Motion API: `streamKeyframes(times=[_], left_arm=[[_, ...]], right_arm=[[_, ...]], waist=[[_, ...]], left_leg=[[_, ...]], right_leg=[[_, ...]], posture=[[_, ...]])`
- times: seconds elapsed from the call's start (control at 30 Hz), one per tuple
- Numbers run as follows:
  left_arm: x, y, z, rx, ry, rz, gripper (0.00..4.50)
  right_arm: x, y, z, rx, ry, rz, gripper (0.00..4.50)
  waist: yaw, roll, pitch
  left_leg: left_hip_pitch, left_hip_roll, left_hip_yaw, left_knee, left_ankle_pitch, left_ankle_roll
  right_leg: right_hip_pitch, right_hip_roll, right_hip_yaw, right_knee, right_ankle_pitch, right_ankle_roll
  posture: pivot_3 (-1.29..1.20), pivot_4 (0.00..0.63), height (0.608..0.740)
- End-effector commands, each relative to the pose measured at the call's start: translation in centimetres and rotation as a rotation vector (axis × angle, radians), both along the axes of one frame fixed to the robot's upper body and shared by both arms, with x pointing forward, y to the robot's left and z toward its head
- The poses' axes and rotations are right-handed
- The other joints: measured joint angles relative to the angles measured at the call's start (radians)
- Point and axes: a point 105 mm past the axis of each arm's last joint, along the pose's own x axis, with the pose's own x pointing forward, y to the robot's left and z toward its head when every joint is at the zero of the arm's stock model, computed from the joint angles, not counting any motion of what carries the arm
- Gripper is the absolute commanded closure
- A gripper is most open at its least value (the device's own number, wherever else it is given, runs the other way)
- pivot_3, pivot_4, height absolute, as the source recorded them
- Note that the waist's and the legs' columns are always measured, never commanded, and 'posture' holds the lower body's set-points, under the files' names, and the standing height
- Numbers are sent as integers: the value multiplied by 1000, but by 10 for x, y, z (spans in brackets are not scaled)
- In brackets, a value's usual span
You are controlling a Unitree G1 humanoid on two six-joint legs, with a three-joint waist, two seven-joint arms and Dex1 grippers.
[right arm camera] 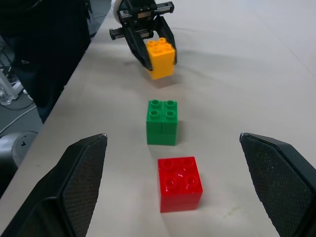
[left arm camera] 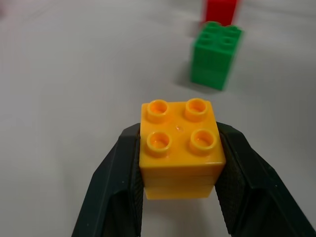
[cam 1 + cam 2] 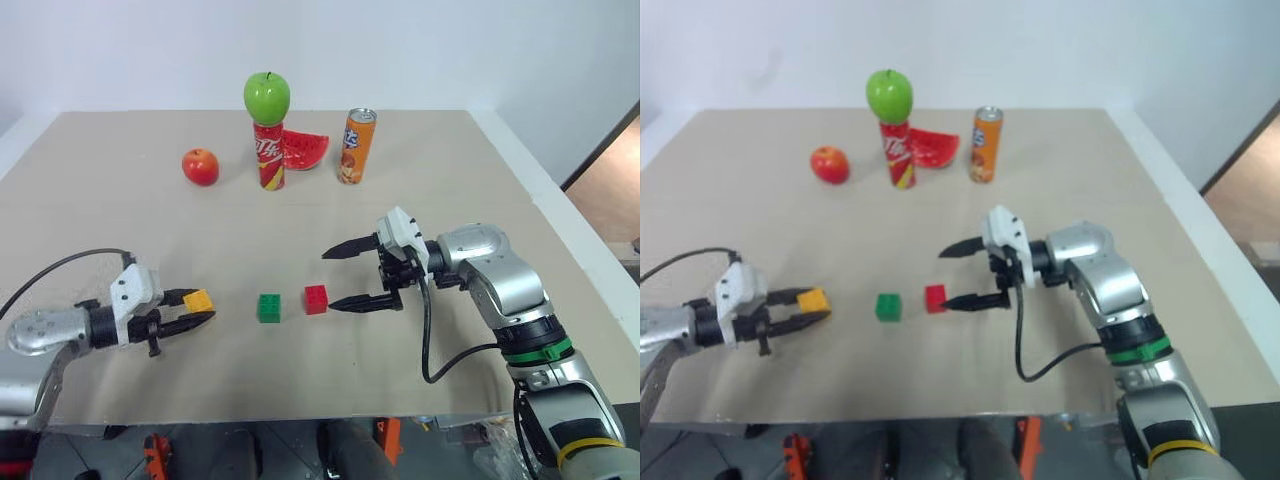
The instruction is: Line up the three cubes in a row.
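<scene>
My left gripper (image 3: 192, 309) is shut on the yellow cube (image 3: 198, 300), studs up, holding it just above the table at the near left. The black fingers (image 2: 114, 182) clamp its two sides, and the same cube (image 1: 161, 58) shows in the right wrist view. The green cube (image 3: 268, 307) rests on the table to its right, with a gap between them. Right beside the green one sits the red cube (image 3: 316, 299). My right gripper (image 3: 348, 276) stands open just right of the red cube, pointing left, nothing between its fingers.
At the back of the table (image 3: 120, 210) stand a red apple (image 3: 200, 166), a red can (image 3: 269, 155) with a green apple (image 3: 267, 97) on top, a watermelon slice (image 3: 304, 150) and an orange can (image 3: 356, 146). The table's near edge runs under both arms, well short of the grippers.
</scene>
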Motion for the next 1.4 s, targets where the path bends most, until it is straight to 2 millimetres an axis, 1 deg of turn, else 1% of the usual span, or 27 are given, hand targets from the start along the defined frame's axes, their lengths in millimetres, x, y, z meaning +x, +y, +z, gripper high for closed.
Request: streamKeyframes(times=[0.03,0.2,0.33,0.5,0.77,0.9,1.17,1.4], left_arm=[[2,-8,3,31,-7,-132,3148],[7,-15,0,59,-7,-240,3148],[11,-15,-1,72,-36,-270,3148],[17,-15,-5,80,-66,-273,3148],[14,-20,-14,85,-63,-299,3148],[13,-21,-17,93,-48,-304,3148],[18,-14,-20,121,-28,-286,3148],[17,-15,-28,144,-12,-302,3148]], right_arm=[[-3,-5,14,15,-67,-7,0],[-2,-9,18,17,-73,-33,0],[-3,-9,18,28,-52,-48,0],[-7,-7,15,39,-19,-49,0],[-4,-4,9,41,-30,-43,0],[-3,-6,8,33,-38,-44,0],[-5,-12,2,17,-41,-53,0],[-6,-14,0,11,-43,-65,0]], waist=[[0,0,0],[-4,0,0],[-1,0,0],[-1,0,0],[-1,0,0],[-1,0,0],[-1,0,0],[-2,0,0]], left_leg=[[0,0,0,0,0,0],[0,0,0,0,0,0],[0,0,-2,0,0,0],[-1,0,-2,2,0,0],[-1,0,-2,2,0,0],[-1,0,-2,2,0,0],[0,0,-2,3,0,0],[1,1,-2,4,1,2]], right_leg=[[0,0,0,0,0,0],[0,0,1,0,0,1],[0,1,-1,1,0,0],[0,1,-1,1,0,0],[0,1,-1,1,0,1],[0,1,-1,1,0,1],[1,1,-1,2,0,1],[1,3,-1,3,3,-1]], posture=[[0,150,740],[0,150,740],[0,150,740],[0,150,740],[0,150,740],[0,150,740],[0,150,740],[0,150,740]])
